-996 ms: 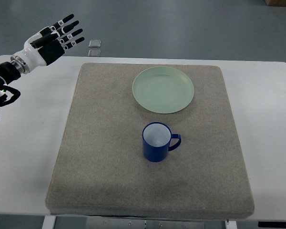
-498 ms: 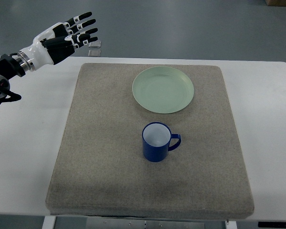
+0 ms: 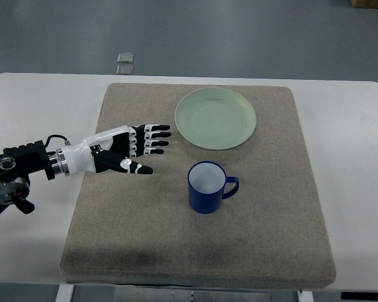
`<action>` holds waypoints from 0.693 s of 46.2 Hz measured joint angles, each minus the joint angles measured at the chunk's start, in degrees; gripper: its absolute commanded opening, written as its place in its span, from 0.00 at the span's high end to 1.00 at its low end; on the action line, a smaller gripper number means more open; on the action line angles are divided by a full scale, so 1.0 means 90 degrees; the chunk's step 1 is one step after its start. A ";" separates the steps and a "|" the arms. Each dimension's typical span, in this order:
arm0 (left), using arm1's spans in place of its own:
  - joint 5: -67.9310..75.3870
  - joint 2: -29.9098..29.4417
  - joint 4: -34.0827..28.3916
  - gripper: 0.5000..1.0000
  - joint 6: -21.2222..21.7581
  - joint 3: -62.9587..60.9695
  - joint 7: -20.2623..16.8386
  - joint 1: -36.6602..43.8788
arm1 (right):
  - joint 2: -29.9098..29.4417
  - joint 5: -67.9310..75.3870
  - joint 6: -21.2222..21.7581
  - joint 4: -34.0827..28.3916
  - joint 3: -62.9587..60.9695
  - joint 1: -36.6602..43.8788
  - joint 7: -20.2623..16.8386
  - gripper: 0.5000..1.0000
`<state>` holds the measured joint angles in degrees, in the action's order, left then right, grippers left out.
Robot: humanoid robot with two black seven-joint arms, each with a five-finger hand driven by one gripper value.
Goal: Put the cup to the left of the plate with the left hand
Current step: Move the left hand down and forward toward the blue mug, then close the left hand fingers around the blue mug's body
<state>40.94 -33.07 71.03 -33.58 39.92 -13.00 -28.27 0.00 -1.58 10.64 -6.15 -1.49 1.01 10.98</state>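
Observation:
A blue cup [image 3: 207, 188] with a white inside stands upright on the grey mat [image 3: 145, 239], its handle pointing right. A pale green plate [image 3: 215, 117] lies behind it, toward the mat's far edge. My left hand [image 3: 140, 148] is open, fingers stretched toward the right, over the mat's left half. It is left of the cup and a little behind it, with a gap between the fingertips [image 3: 164, 134] and the cup. It holds nothing. The right arm does not show.
The mat lies on a white table [image 3: 38, 239]. Two small grey squares [image 3: 125, 61] lie on the floor beyond the table's far edge.
My left hand has come down from above the table's far left corner and moved right and nearer, to the mat beside the cup. The cup and plate have not moved.

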 measured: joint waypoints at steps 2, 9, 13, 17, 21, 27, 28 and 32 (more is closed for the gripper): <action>0.0242 0.0027 0.0041 0.01 -0.0004 0.0000 -0.0127 0.0069 | 0.0000 0.0000 0.0000 0.0000 0.0000 0.0001 0.0000 0.14; 0.0635 0.0216 0.0120 0.00 -0.0026 -0.0024 -0.0347 0.0127 | 0.0000 0.0000 0.0000 0.0000 0.0000 0.0003 0.0000 0.14; 0.0775 0.0378 0.0100 0.00 0.0002 -0.0031 -0.0352 0.0133 | 0.0000 0.0000 0.0000 0.0000 0.0000 0.0004 0.0000 0.14; 0.0819 0.0507 0.0057 0.00 0.0046 -0.0032 -0.0351 0.0134 | 0.0000 0.0000 0.0000 0.0000 0.0000 0.0006 0.0000 0.14; 0.0819 0.0602 -0.0012 0.00 0.0147 -0.0032 -0.0346 0.0142 | 0.0000 0.0000 0.0000 0.0000 0.0000 0.0004 0.0000 0.14; 0.0759 0.0783 -0.0130 0.00 0.0354 -0.0041 -0.0343 0.0133 | 0.0000 0.0000 0.0000 0.0000 0.0000 0.0004 0.0000 0.14; 0.0759 0.0795 -0.0135 0.00 0.0357 -0.0047 -0.0343 0.0124 | 0.0000 0.0000 0.0000 0.0000 0.0000 0.0004 0.0000 0.14; 0.0810 0.0817 -0.0122 0.00 0.0357 -0.0062 -0.0343 0.0099 | 0.0000 0.0000 0.0000 0.0000 0.0000 0.0005 0.0000 0.14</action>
<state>48.24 -25.72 69.93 -30.37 39.37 -16.08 -27.39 0.00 -1.58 10.63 -6.15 -1.49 1.05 10.99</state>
